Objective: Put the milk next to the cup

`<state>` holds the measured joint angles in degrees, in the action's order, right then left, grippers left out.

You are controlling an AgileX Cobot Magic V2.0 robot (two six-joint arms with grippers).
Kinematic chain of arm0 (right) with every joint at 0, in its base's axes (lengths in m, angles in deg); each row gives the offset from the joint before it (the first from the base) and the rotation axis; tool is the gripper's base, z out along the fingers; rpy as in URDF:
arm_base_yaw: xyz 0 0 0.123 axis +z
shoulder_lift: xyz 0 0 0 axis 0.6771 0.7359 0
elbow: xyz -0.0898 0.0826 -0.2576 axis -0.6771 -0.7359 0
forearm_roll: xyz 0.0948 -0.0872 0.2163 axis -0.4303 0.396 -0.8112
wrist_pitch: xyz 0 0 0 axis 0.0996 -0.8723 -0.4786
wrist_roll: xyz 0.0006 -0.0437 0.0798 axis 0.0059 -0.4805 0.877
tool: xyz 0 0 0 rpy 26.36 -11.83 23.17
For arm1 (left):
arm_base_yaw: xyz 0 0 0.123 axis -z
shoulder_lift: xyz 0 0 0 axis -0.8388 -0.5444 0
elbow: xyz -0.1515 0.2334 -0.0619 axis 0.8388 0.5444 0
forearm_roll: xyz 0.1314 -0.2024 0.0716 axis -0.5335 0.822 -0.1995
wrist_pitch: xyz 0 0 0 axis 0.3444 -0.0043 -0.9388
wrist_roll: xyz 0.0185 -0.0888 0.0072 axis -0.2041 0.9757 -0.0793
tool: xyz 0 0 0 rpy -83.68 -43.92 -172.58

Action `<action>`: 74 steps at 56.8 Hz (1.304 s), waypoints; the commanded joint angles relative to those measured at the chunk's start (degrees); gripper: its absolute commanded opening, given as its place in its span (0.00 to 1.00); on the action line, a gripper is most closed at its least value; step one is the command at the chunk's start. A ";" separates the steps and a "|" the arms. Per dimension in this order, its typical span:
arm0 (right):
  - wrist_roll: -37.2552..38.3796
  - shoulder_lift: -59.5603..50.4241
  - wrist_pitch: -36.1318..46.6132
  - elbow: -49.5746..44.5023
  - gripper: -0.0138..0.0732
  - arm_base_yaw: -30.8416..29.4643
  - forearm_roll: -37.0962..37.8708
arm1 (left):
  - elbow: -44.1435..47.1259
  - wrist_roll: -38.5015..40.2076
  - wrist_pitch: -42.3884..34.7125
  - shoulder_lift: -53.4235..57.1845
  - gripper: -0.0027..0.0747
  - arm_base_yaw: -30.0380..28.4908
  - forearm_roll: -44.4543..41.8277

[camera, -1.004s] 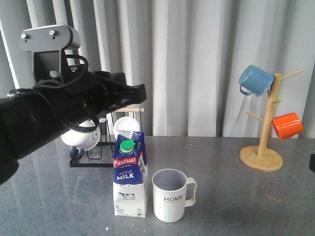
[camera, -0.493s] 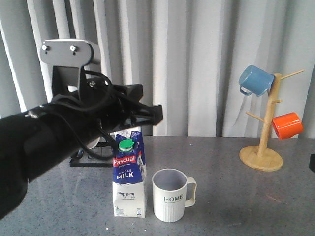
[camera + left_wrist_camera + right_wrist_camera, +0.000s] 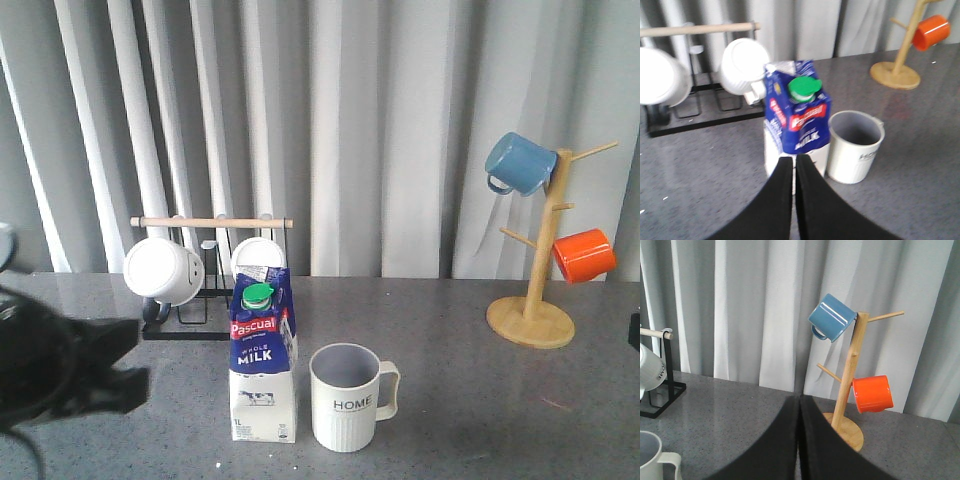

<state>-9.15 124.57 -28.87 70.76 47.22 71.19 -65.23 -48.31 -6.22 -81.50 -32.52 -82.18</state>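
Observation:
The milk carton (image 3: 263,355), blue above and white below with a green cap, stands upright on the grey table just left of the ribbed "HOME" cup (image 3: 348,397). Both also show in the left wrist view, the milk (image 3: 797,116) and the cup (image 3: 855,145) side by side. My left gripper (image 3: 794,161) is shut and empty, pulled back in front of the carton; in the front view the left arm (image 3: 60,370) is a dark shape at the lower left. My right gripper (image 3: 800,399) is shut and empty, off to the right, clear of both.
A black rack with a wooden bar (image 3: 212,222) holds white mugs (image 3: 163,270) behind the milk. A wooden mug tree (image 3: 540,290) at the right carries a blue mug (image 3: 520,162) and an orange mug (image 3: 584,254).
The left arm has dropped from above the milk carton and drawn back to the lower left, out of most of the front view. The milk and cup have not moved.

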 commanded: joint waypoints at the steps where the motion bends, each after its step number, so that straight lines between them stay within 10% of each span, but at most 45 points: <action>1: -0.08 -0.32 3.90 1.57 0.15 -0.26 0.40 | 6.59 -5.59 -8.83 7.55 0.03 -3.15 0.19; 20: -0.08 -0.32 3.90 1.57 0.15 -0.26 0.40 | 41.57 -17.03 -41.61 32.80 0.03 -11.36 9.77; 46: -0.08 -0.32 3.90 1.57 0.15 -0.26 0.40 | 51.65 -3.57 -25.11 58.21 0.03 -22.76 1.71; 74: -0.08 -0.32 3.90 1.57 0.15 -0.26 0.40 | 51.65 -3.70 -17.46 62.73 0.03 -20.71 2.95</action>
<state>-9.15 124.57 -28.92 70.76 47.22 71.19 -12.46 -52.67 -19.81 -19.65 -54.34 -80.20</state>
